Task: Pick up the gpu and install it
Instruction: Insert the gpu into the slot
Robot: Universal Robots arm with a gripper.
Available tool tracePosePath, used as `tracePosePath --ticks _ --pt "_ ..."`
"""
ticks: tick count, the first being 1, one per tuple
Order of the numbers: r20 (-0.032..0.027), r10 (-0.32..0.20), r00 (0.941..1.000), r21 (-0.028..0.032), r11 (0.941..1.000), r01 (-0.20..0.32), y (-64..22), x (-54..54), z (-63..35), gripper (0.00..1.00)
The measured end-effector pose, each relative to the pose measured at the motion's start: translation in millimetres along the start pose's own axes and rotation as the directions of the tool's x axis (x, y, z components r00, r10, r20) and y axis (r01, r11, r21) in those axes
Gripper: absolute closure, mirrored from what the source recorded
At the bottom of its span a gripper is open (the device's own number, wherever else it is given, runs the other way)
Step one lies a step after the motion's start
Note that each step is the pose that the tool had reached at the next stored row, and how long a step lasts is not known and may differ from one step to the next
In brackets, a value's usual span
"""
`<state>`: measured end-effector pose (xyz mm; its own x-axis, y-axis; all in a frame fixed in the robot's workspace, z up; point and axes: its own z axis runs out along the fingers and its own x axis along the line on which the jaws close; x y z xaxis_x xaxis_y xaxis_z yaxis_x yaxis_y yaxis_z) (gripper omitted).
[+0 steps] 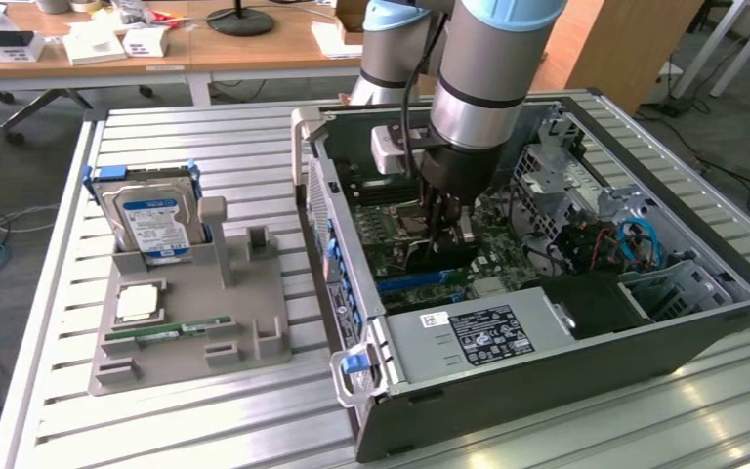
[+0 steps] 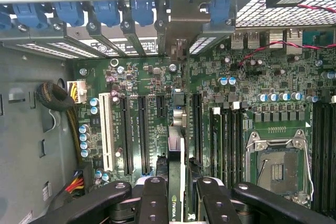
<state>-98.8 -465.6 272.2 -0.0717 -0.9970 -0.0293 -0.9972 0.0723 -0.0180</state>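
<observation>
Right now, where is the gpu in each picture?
Exterior view: the gpu hangs inside the open computer case, under the arm, held by the pincer.
Wrist view: the gpu stands edge-on between the pincer's fingers, over the slots.
Shared landmark: the green motherboard.

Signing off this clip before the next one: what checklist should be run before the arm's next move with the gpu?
1. Grip: ok, the gripper clamps the gpu edge-on.
2. Gpu parallel to the slots: ok.
3. Gpu fully seated in a slot: cannot tell.
4. Red-black wires away from the gpu: ok.
5. Case open, with the arm reaching inside: ok.
</observation>
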Motion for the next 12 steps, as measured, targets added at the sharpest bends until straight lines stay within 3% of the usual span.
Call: tracePosePath --ticks 12 --pt "-0.0001 0.0 1.0 0.0 1.0 0.0 0.0 0.2 0.8 0.74"
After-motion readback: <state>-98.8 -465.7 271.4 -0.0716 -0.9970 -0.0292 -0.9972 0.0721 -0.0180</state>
